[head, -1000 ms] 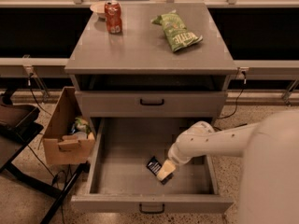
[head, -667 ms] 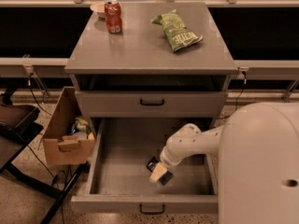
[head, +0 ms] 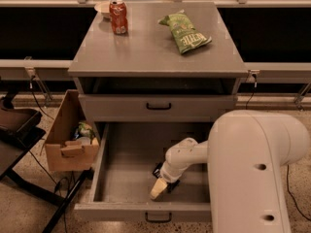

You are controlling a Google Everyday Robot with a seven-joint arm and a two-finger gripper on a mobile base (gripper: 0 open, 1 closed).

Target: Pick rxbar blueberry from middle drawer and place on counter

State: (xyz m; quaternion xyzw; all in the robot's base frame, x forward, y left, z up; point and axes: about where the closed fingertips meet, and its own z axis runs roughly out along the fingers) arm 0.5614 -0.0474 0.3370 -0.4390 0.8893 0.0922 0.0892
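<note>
Warm, dim light falls from above: the desk (head: 146, 52) top is brightest, with a soft sheen and short shadows beside the soda can (head: 118, 17) and chip bag (head: 184, 31). The open middle drawer (head: 124, 171) lies in shade, where the hand (head: 163, 188) hangs low near its front; the white arm (head: 257, 174) catches light.

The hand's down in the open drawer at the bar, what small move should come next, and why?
Probably ease the hand squarely over the rxbar blueberry before lifting. The hand sits low in the open middle drawer, hiding most of the bar; only a dark end shows behind it, so a grip isn't confirmed.
</note>
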